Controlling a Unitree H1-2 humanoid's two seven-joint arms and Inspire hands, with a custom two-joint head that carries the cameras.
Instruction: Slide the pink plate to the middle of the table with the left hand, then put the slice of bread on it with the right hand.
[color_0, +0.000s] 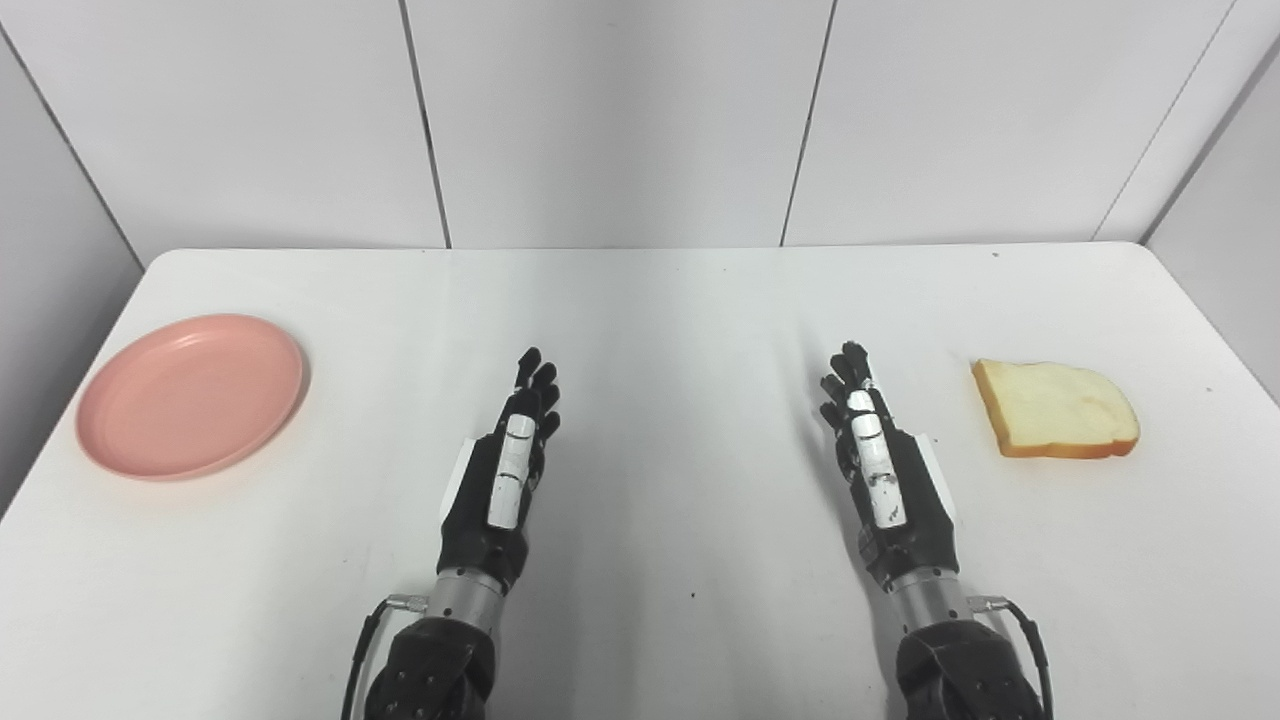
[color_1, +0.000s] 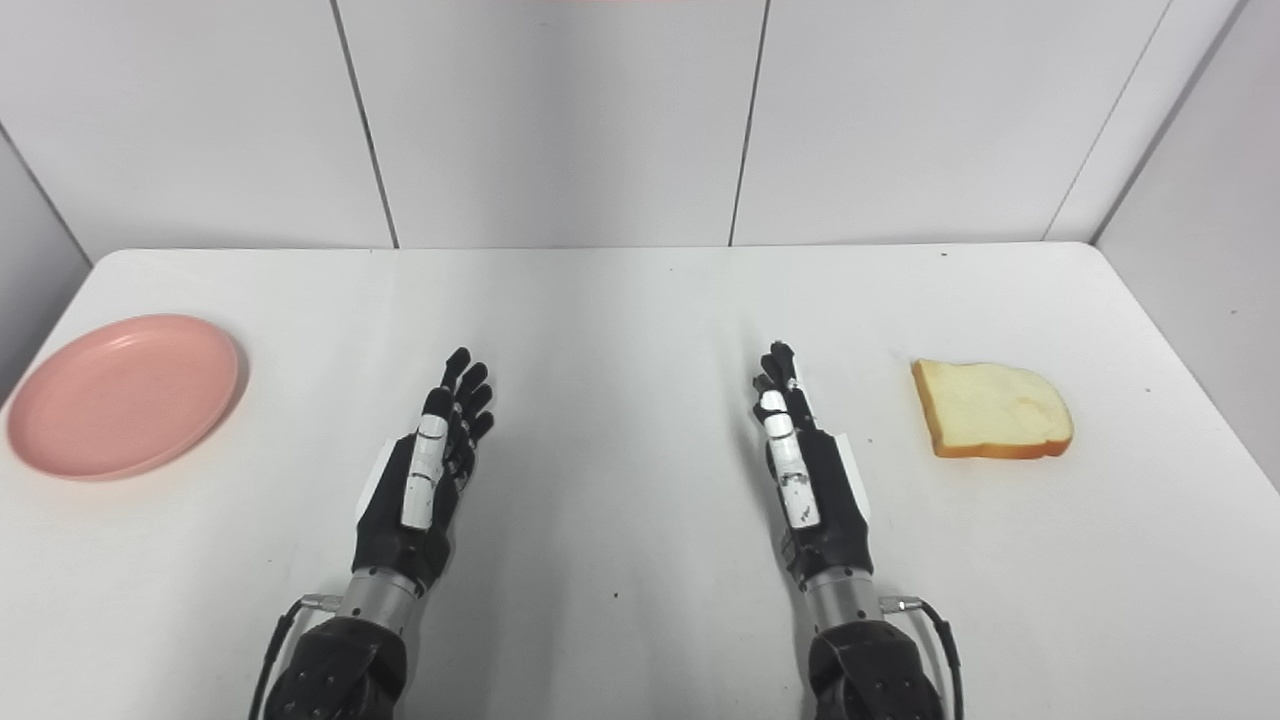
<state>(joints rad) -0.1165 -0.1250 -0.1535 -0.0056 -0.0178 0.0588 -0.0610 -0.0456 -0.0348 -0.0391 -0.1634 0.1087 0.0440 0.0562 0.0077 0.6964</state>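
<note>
Two hands: left hand (color_0: 505, 470) and right hand (color_0: 885, 470), fingers extended, empty, mid-desk (color_0: 660, 320)
Pink plate (color_0: 190, 395): far left
Bread slice (color_0: 1055, 408): far right

Both forearms run off the bottom edge just behind the left hand (color_0: 505, 470) and the right hand (color_0: 885, 465). Each hand stands edge-on, palms hidden. The table (color_0: 640, 300) loses its near edge and side edges to the frame.
</note>
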